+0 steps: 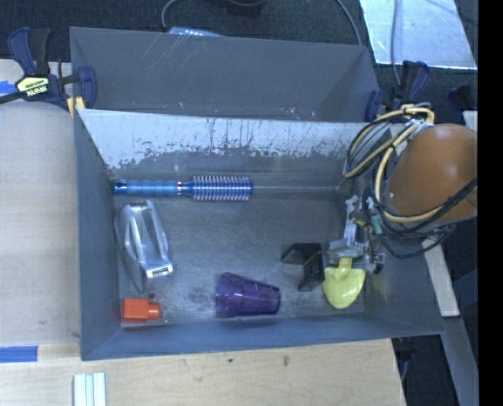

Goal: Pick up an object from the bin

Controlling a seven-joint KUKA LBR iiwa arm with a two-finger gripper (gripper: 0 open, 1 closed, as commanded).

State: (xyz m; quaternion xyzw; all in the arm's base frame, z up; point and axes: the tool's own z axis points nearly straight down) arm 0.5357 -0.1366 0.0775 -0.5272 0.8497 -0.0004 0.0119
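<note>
My gripper (353, 249) is low in the bin's front right corner, directly above a yellow-green pear-shaped thing (343, 288) that lies on the floor there. The top of that thing reaches up to the gripper's lower end; whether it is held is not clear. A black angular piece (305, 260) lies just left of the gripper. Further left along the front wall, a purple ribbed cup (247, 296) lies on its side.
A blue hairbrush (188, 188) lies along the back of the floor. At the left sit a clear and silver stapler-like thing (145, 242) and a small orange-red piece (139, 310). The arm's orange cover and cables hang over the right wall.
</note>
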